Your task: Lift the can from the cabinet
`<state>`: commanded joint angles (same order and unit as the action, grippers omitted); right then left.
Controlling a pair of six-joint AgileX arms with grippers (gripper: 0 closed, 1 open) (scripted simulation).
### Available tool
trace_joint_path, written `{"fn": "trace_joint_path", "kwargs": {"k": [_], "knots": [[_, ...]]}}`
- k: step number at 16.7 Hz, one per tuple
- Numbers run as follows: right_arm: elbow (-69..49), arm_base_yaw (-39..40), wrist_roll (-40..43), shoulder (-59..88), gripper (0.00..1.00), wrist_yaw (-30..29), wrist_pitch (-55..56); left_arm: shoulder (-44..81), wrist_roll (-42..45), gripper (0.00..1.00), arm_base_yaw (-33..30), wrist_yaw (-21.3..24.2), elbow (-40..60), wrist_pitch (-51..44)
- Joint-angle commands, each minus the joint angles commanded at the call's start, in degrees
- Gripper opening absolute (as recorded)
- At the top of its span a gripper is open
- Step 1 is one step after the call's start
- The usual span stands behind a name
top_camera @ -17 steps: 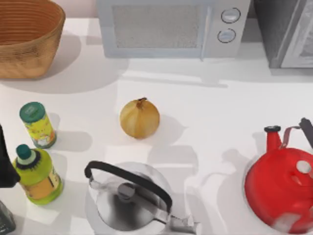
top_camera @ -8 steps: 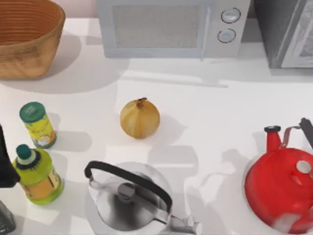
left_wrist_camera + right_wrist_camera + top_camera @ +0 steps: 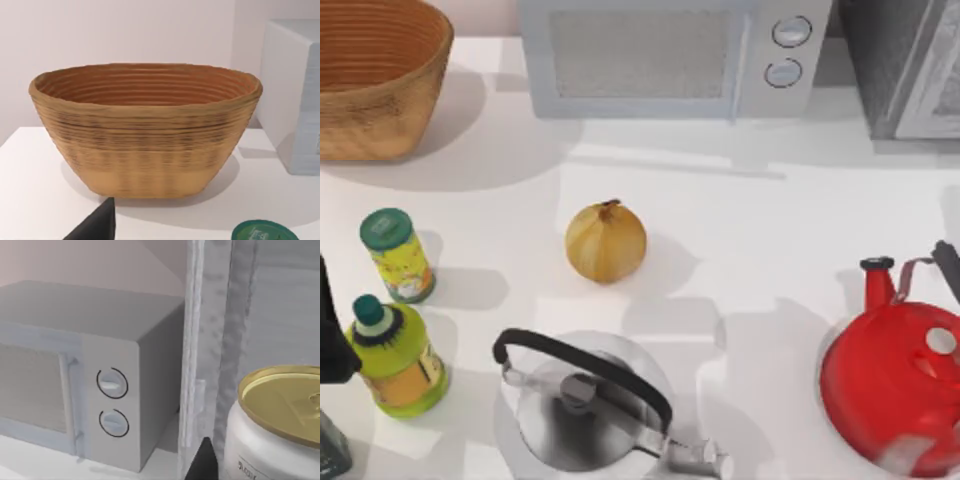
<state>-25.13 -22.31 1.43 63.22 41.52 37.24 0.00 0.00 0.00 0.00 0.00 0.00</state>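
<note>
The can (image 3: 280, 425) sits just beside the cabinet (image 3: 210, 340) frame — it could be knocked over there; the right gripper's state cannot be told.

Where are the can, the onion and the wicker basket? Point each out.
can (image 3: 280, 405): right wrist view, on its gold lid.
onion (image 3: 606, 243): top view, on the middle of its skin.
wicker basket (image 3: 145, 145): left wrist view, on its outer wall.

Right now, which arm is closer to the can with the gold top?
Right. Its wrist camera sees the can close up inside the cabinet; the left arm sits at the table's left edge, facing the basket.
</note>
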Motion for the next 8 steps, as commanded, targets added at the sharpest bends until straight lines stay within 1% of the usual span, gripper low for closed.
{"fn": "trace_joint_path", "kwargs": {"k": [5,8], "knots": [[-10.70,-11.73,1.41,30.04,0.00,22.39,17.48,0.00,0.00,1.00,0.00,0.00,0.00,0.00],[-15.66,-18.83,2.37,45.54,0.00,34.38,27.04,0.00,0.00,1.00,0.00,0.00,0.00,0.00]]}}
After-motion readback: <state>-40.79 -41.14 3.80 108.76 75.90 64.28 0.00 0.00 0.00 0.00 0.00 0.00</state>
